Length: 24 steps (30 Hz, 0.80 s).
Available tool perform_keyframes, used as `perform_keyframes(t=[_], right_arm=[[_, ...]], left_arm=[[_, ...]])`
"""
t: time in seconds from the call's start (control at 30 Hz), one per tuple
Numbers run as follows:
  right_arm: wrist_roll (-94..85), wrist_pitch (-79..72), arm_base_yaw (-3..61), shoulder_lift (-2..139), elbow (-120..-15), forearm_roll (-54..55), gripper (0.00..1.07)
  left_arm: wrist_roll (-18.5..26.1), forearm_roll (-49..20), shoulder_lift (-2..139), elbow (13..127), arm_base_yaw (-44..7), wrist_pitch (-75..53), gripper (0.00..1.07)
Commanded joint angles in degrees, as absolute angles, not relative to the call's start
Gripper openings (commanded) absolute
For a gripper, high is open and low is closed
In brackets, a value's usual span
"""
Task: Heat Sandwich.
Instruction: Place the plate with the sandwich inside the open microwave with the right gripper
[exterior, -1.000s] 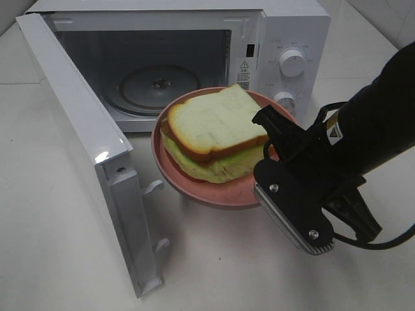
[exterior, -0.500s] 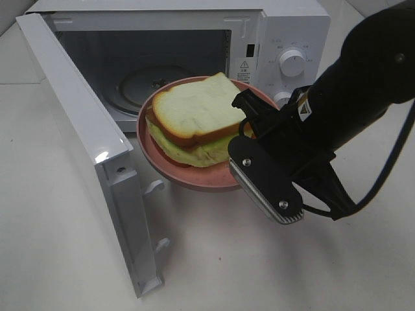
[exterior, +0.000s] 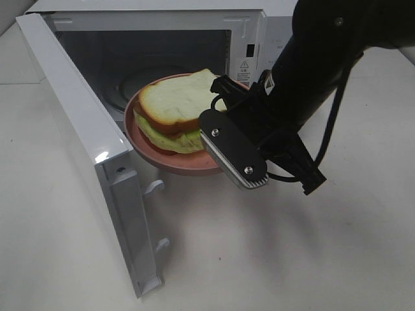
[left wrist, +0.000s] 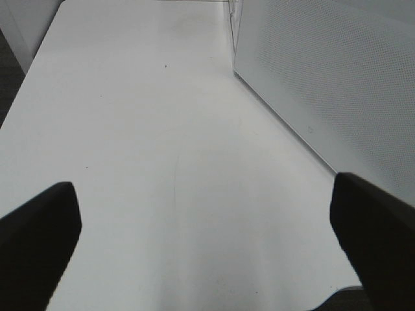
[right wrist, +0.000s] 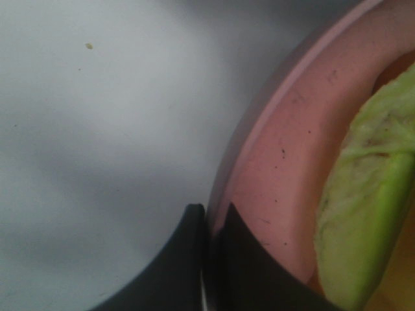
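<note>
Now the right claw (right wrist: 209,221), clamped on the plate (exterior: 163,159) rim, has carried the sandwich (exterior: 175,103) to the microwave (exterior: 249,35) mouth; the left claw (left wrist: 204,233) gapes empty.

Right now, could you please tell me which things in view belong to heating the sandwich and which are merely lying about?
In the job: sandwich, plate, open microwave, right end effector shut on the plate's rim.
Idle: left end effector, open over the table.
</note>
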<state>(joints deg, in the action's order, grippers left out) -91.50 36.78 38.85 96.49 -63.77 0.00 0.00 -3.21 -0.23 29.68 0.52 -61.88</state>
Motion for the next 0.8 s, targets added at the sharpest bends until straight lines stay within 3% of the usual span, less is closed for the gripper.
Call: perform_keyframes(t=[0.03,0.8], right_arm=[[-91.85,36.73,38.79,98.09,-66.41,0.46,0.0],[-89.55,38.9,38.79,107.26,-77.52,0.4,0.0]], left_arm=[[-0.52,-3.55,-1.2,29.62,0.57,-61.36,1.0],[-0.52,-3.55,-1.2,29.62,0.57,-61.36,1.0]])
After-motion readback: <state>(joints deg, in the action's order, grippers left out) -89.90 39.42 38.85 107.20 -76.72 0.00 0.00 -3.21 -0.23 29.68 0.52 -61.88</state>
